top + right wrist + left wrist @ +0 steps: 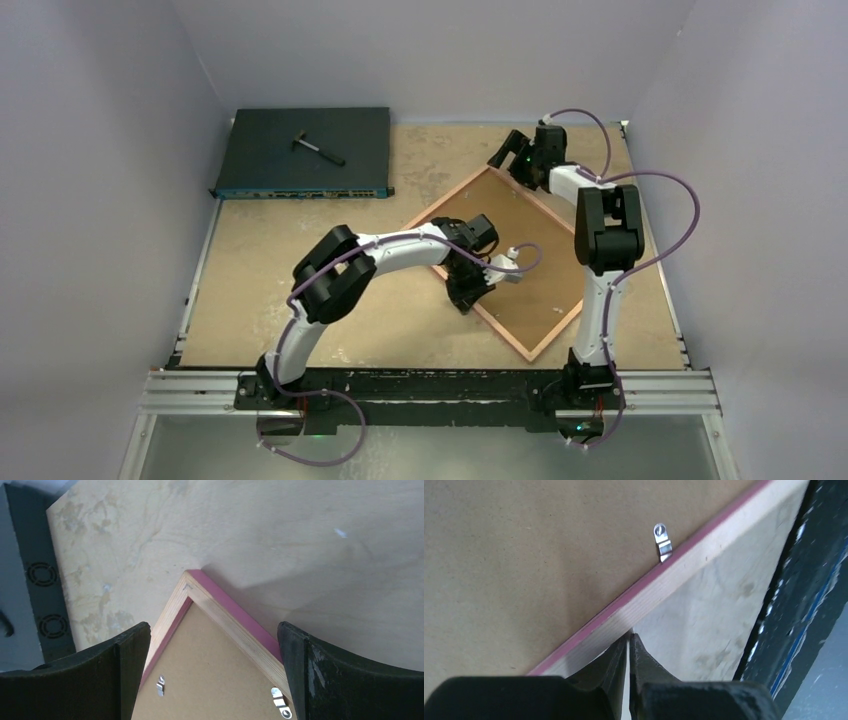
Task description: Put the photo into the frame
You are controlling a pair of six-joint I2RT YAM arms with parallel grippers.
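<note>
The frame (446, 199) lies back-up and skewed on the table, its pink-edged wooden rim around a brown backing board (535, 270). My left gripper (468, 297) is shut at the frame's near-left side. In the left wrist view its tips (629, 637) meet against the outside of the rim (684, 570), with nothing seen between them. My right gripper (512, 155) hangs open over the far corner. In the right wrist view the gripper (214, 628) has its two fingers straddling that corner (192, 582). The photo is out of view.
A dark flat electronics box (305, 150) lies at the back left with a small tool (318, 148) on it. Small metal clips (663, 542) (278, 700) sit along the inside of the rim on the backing board. Grey walls close in the table on three sides.
</note>
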